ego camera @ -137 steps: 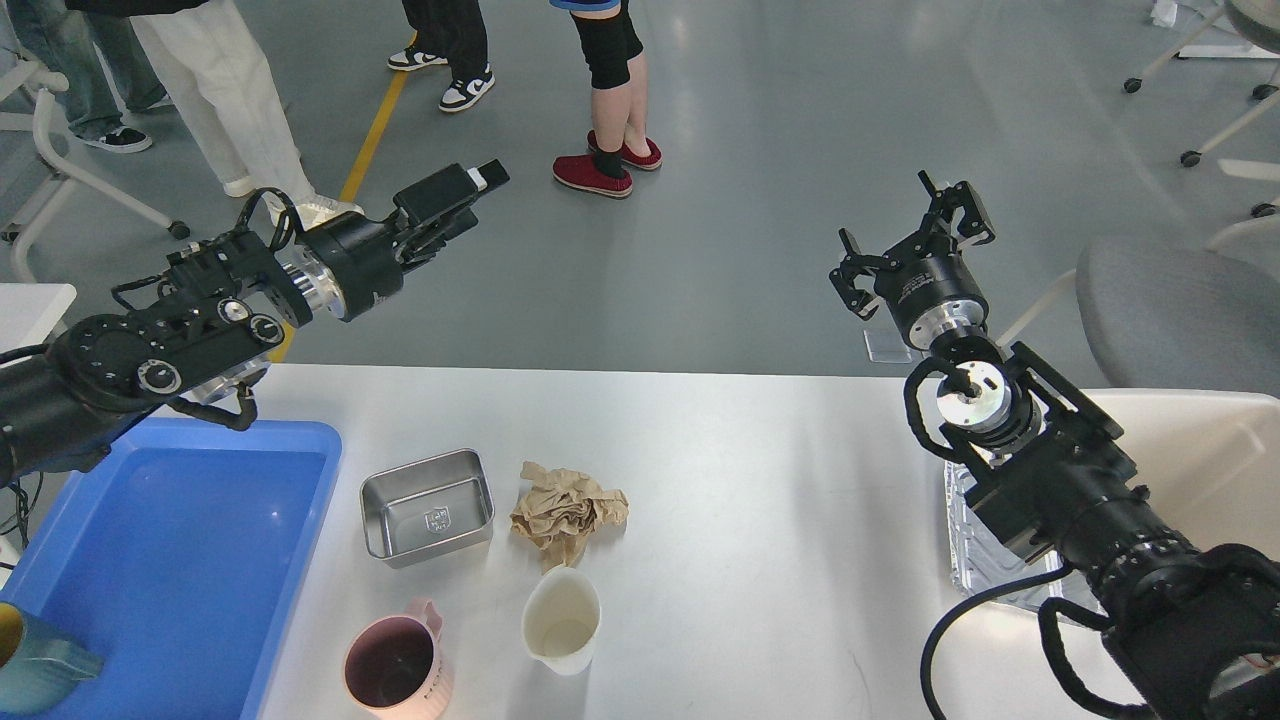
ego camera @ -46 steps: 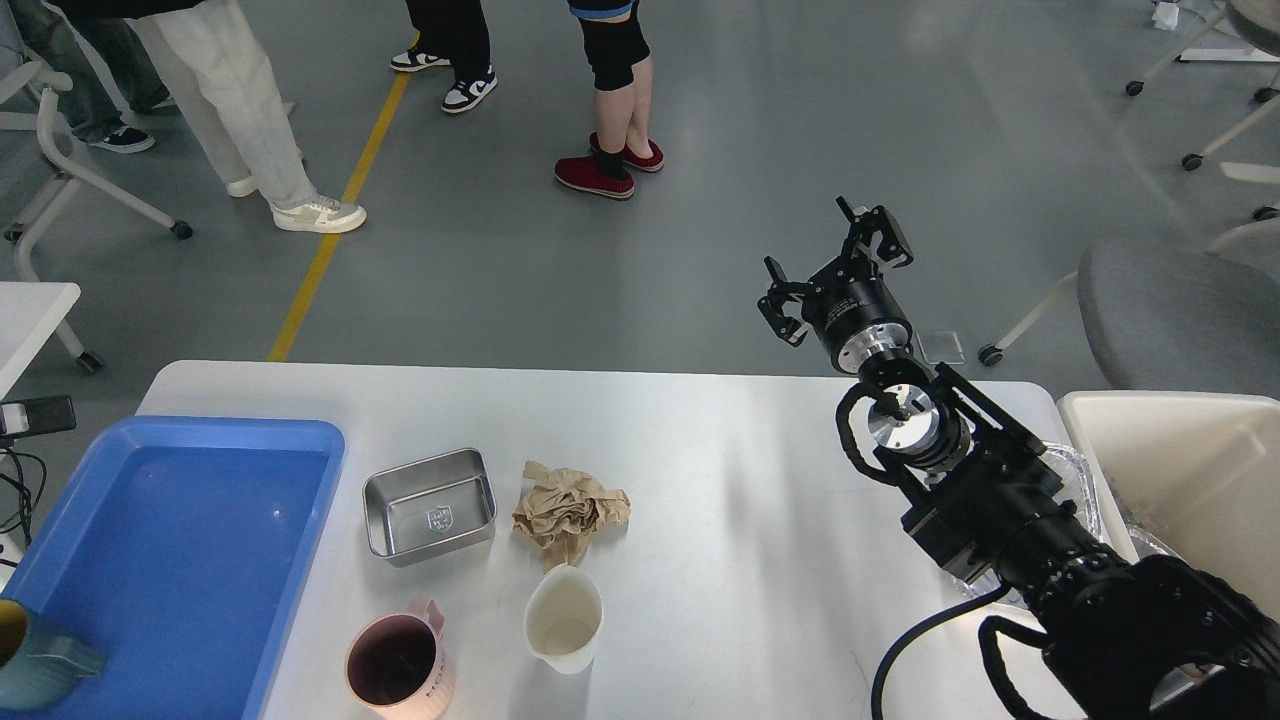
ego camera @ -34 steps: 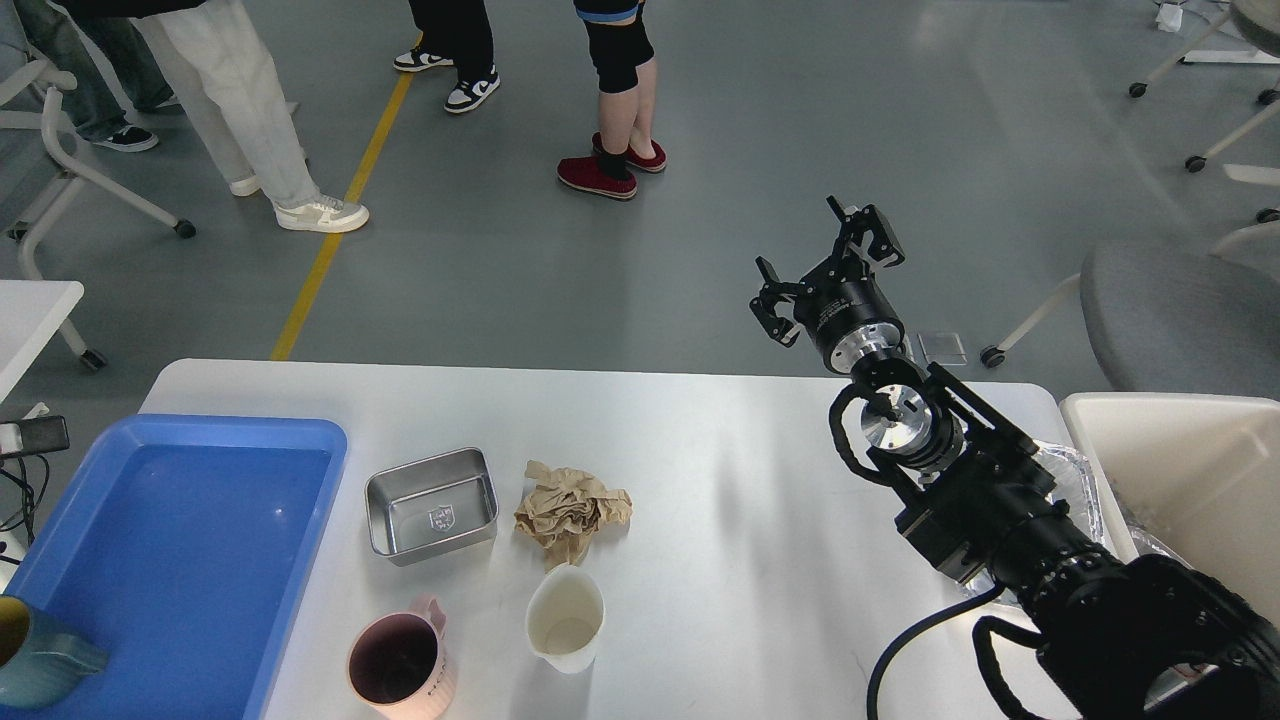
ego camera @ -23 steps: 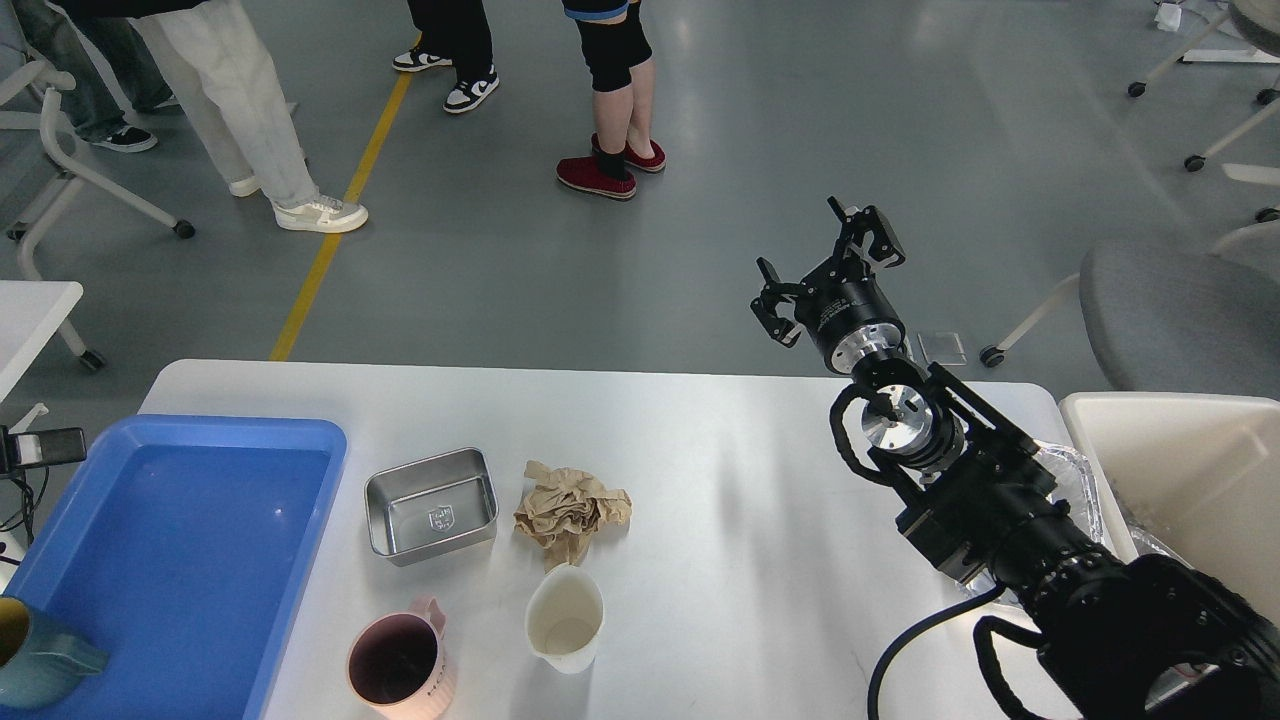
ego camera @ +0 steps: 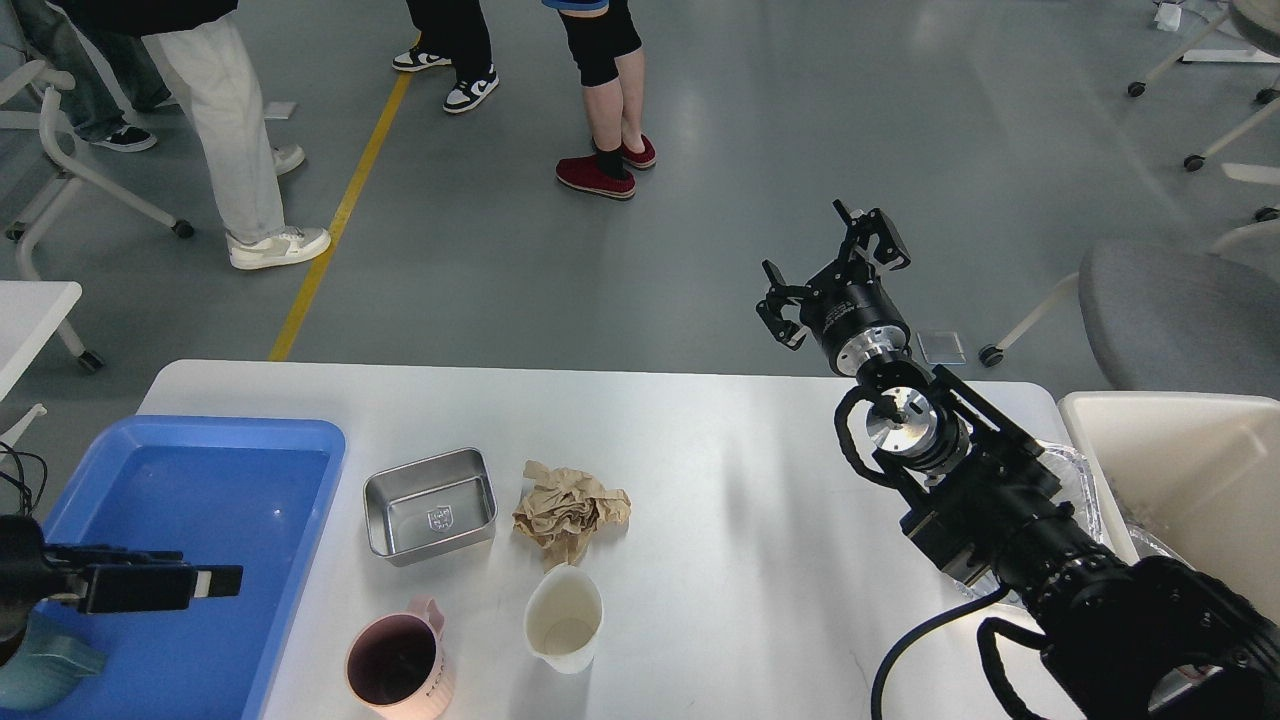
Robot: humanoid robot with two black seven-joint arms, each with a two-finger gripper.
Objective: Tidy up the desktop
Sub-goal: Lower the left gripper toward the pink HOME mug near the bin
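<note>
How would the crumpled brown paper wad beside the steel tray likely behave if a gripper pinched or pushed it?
The crumpled brown paper wad looks loosely creased, so it would probably compress under a pinch rather than resist. It seems light for its bulk, likely sliding easily on the glossy white desktop. Its irregular shape should keep it from rolling.

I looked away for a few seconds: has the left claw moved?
Yes. The left claw was raised beyond the desktop's far edge; now it has dropped toward the robot, still high over the blue tray.
</note>
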